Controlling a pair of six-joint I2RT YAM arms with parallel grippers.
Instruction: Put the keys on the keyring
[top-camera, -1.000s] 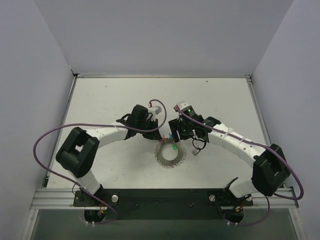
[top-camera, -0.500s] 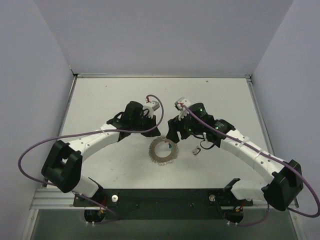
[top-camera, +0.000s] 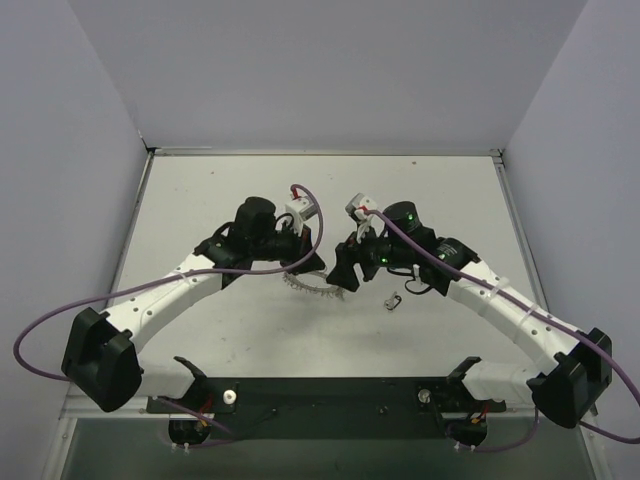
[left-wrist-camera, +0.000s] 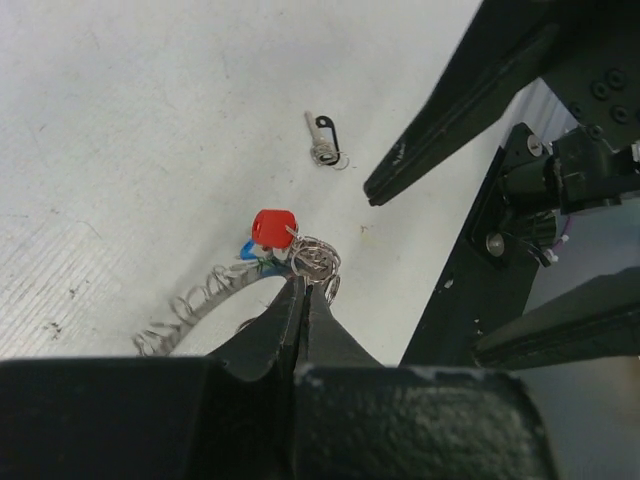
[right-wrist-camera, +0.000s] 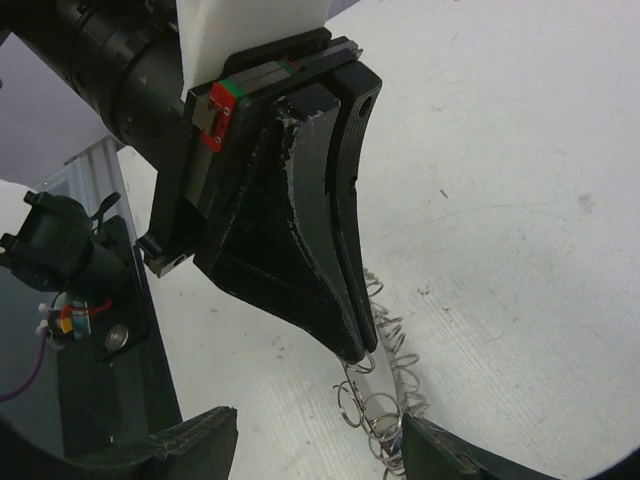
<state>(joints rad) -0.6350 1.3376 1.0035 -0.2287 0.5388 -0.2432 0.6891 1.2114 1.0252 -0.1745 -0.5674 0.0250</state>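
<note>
My left pincer (left-wrist-camera: 303, 292) is clamped shut, its tips pinching the keyring (left-wrist-camera: 195, 303), a thin, floppy loop of silvery coiled wire, at a tangle of small rings. From that pinch the loop trails back under my left fingers and sags towards the white bench (left-wrist-camera: 120, 120). Just past the tips, against the tangle, sits a small flat key with a red plastic head (left-wrist-camera: 272, 226). A blue-headed key (left-wrist-camera: 247, 250) is tucked beside it, closer to the coil.

My right pincer (right-wrist-camera: 318, 420) stands open, jaws wide apart, facing the left one tip to tip. Its fingers flank the left tips and the hanging coil, and I cannot tell whether they touch it.

From my left wrist, one black right finger slants across ahead and to the side, and the right arm's dark body covers the bench behind it. From my right wrist, the left pincer's black wedge fills the middle and hides most of the loop.

Further beyond my left tips, well apart from the keyring, a small dark grey metal piece (left-wrist-camera: 322, 138) carrying a little ring lies flat on the bench, near that slanting finger's tip. The black base rail (top-camera: 330, 395) lies well behind both pincers.
</note>
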